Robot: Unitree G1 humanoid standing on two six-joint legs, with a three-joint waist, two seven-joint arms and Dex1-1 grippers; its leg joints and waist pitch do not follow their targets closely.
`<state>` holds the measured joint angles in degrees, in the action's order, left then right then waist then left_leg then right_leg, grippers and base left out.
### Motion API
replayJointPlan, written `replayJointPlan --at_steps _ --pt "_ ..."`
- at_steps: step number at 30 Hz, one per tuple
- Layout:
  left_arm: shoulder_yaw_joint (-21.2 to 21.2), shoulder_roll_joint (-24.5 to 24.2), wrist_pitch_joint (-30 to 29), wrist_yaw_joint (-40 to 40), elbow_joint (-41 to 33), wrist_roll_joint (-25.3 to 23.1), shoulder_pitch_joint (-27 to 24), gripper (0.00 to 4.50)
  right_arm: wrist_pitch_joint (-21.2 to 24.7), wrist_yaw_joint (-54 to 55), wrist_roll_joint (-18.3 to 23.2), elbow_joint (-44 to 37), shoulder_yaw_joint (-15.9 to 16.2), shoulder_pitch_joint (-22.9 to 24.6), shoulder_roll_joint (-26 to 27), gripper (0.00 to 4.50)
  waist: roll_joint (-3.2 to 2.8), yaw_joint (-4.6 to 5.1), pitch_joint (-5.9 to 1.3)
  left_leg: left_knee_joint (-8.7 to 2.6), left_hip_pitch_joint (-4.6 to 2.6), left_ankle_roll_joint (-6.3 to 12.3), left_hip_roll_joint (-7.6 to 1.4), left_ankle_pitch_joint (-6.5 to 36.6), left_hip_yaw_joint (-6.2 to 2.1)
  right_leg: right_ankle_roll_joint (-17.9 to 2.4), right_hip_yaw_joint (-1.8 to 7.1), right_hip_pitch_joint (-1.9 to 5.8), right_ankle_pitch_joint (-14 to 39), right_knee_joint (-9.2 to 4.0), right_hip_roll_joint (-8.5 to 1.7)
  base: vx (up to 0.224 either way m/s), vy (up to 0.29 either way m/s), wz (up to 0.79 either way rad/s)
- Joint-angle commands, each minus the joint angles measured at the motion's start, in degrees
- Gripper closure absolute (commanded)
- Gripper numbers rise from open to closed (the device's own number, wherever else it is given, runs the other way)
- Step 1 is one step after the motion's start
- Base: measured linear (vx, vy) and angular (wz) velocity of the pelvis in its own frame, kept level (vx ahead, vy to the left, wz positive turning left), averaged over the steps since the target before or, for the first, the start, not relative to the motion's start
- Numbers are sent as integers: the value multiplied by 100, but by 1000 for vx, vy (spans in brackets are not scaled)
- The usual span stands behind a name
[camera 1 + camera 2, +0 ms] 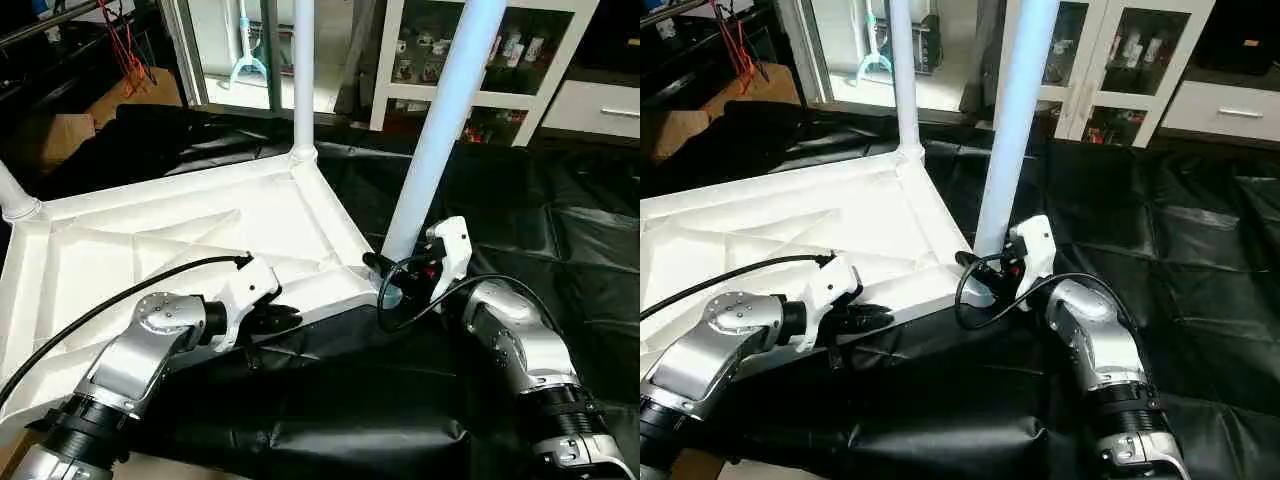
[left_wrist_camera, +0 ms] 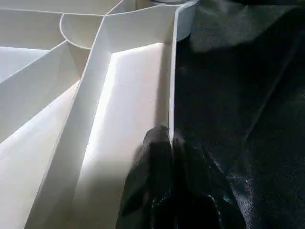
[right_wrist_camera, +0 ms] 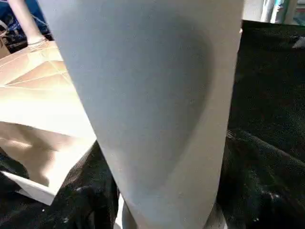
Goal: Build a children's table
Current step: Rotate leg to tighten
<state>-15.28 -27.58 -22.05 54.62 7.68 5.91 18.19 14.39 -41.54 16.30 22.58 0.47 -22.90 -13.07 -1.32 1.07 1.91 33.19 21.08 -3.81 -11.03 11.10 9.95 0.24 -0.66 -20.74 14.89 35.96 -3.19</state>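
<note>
The white tabletop [image 1: 180,240] lies upside down on the black quilted sheet [image 1: 560,230], filling the left half of the head-camera frame, ribs facing up. One leg [image 1: 303,75] stands upright in the far corner socket at top centre, and the foot of another leg [image 1: 15,200] pokes up at the far left edge. A third leg [image 1: 440,120] leans from the top right down toward the near right corner socket [image 1: 392,296], its lower end right at the socket.

The left gripper [image 1: 285,320] sits at the near rim of the tabletop, lower centre of the frame. From the head camera you just see black fingers against the edge; the left wrist view makes it plain, with the fingers [image 2: 157,162] clenched on the thin side wall [image 2: 171,81], one inside the panel and one outside over the sheet.

The right gripper [image 1: 385,275] is at the base of the leaning leg. In the head view one black finger reaches in from the right beside the leg's foot, and the white wrist housing [image 1: 452,250] stands just behind it. The right wrist view adds the pale shaft [image 3: 157,109] looming close, tabletop beyond on the left. Whether that gripper is clamped on the leg or just cradling it, I cannot tell.

At the top of the frame, white glass-door cabinets [image 1: 520,60].
</note>
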Motion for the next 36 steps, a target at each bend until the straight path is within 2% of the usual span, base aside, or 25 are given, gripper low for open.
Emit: replayJointPlan --at_steps 1,8,9,10,11,12,15,17,21,22,23,24,25,26,27,28,29,30,31,32,33,34,36 --pt "-132 -17 -239 -202 302 -206 -159 450 305 60 102 322 76 164 59 227 -39 -16 -176 -377 -67 133 -188 953 -47 -1438 175 143 -330 -456 -325 0 0 0" --pt "-132 -17 -239 -202 302 -206 -159 450 305 60 102 322 76 164 59 228 -38 -12 -167 -388 -65 97 -190 1038 -47 -1419 178 133 -219 -471 -325 0 0 0" --pt "-8 959 -959 -1295 435 -222 154 450 152 1826 -182 839 -324 -47 770 228 -97 33 -125 -428 -91 -37 -232 1074 -17 -1466 192 65 -180 -483 -344 0 0 0" --pt "99 1503 -1213 -1857 574 -197 318 450 60 2701 -222 1133 -589 -172 1130 228 -79 44 -125 -426 -102 -111 -224 1118 -29 -1498 188 58 -32 -498 -350 0 0 0" --pt "139 1680 -1280 -2036 626 -185 370 450 28 2967 -221 1225 -679 -211 1242 229 -48 22 -127 -413 -156 -239 -194 1343 -17 -1489 190 34 466 -533 -346 0 0 0" --pt "203 1965 -1382 -2321 715 -165 455 450 -21 3390 -215 1372 -820 -274 1421 229 -31 12 -131 -403 -154 -247 -184 1367 -17 -1456 202 49 613 -544 -360 0 0 0" --pt "206 1991 -1394 -2338 723 -159 461 450 -21 3434 -222 1367 -829 -262 1437 230 -59 -35 -127 -428 -84 -70 -169 1348 -38 -1113 191 89 709 -589 -357 0 0 0" --pt "202 1991 -1399 -2331 721 -158 462 450 -20 3437 -220 1362 -834 -257 1435 230 -63 -26 -126 -448 -108 -84 -166 1463 -46 -1011 183 86 811 -617 -349 0 0 0" --pt "181 1984 -1383 -2297 704 -155 463 450 -12 3432 -216 1339 -841 -247 1435 230 -69 -9 -128 -474 -94 -118 -175 1480 -65 -957 173 93 719 -614 -338 0 0 0" --pt "67 1854 -1192 -1827 454 -234 368 450 -68 2795 -288 1131 -675 -258 1396 230 -63 0 -131 -476 -82 -96 -179 1528 -68 -958 174 98 725 -617 -342 0 0 0" --pt "54 1837 -1168 -1784 431 -237 358 450 -71 2728 -293 1106 -651 -256 1387 230 -64 0 -146 -472 -67 -76 -177 1446 -78 -955 172 118 633 -607 -345 0 0 0" --pt "-17 1699 -1014 -1563 323 -230 301 450 -107 2249 -228 937 -514 -217 1301 195 -68 6 -158 -465 -62 -58 -177 1341 -71 -965 174 126 472 -594 -342 0 0 0" --pt "-151 1241 -596 -1063 127 -187 146 450 6 1488 -57 516 -299 -68 939 174 -53 5 -161 -439 -30 67 -177 993 -78 -1022 163 175 -170 -556 -329 0 0 0" --pt "-164 1175 -528 -985 103 -183 122 450 24 1403 -39 467 -282 -48 883 160 -53 5 -161 -439 -30 67 -177 993 -78 -1022 163 175 -170 -556 -329 0 0 0" --pt "-200 962 -303 -735 28 -172 42 450 88 1158 9 317 -238 13 702 160 -56 0 -176 -406 -26 206 -173 853 -68 -1062 164 193 -641 -521 -317 0 0 0" --pt "-234 594 -171 -272 -144 -88 -107 450 98 659 37 159 -151 95 336 151 -34 -20 -200 -380 -2 343 -148 620 -88 -1060 147 268 -1093 -494 -305 0 0 0" --pt "-226 117 -44 320 -360 48 -321 450 69 -93 96 11 -52 202 -180 151 -59 -2 -202 -354 27 481 -131 455 -86 -1080 134 267 -1408 -461 -302 0 0 0" --pt "-193 -105 -24 578 -464 124 -424 450 75 -503 146 -48 -18 257 -453 127 -75 -15 -225 -337 9 530 -140 378 -89 -1089 131 272 -1580 -441 -297 0 0 0" --pt "-124 -274 -33 755 -531 197 -506 450 51 -880 150 -79 32 313 -729 127 -90 -1 -232 -317 -3 618 -157 179 -81 -1169 135 246 -2119 -375 -281 0 0 0" --pt "-47 -422 -43 919 -584 273 -580 450 -34 -1186 96 -86 90 364 -997 119 -98 -9 -258 -292 -16 650 -157 48 -77 -1213 125 254 -2407 -342 -265 0 0 0" --pt "6 -493 -62 1000 -611 315 -619 450 -97 -1346 35 -81 119 392 -1140 115 -107 -44 -274 -239 -42 729 -174 -369 -70 -1296 89 223 -3070 -265 -220 0 0 0" --pt "56 -581 -85 1065 -614 339 -655 450 -160 -1449 -12 -34 59 392 -1243 115 -103 -45 -270 -230 -32 741 -172 -488 -66 -1324 89 218 -3211 -247 -228 0 0 0" --pt "67 -707 -39 1072 -546 312 -675 450 -52 -1553 192 -24 -221 350 -1216 115 -90 -49 -260 -228 -21 751 -149 -535 -50 -1379 86 218 -3290 -241 -241 0 0 0"
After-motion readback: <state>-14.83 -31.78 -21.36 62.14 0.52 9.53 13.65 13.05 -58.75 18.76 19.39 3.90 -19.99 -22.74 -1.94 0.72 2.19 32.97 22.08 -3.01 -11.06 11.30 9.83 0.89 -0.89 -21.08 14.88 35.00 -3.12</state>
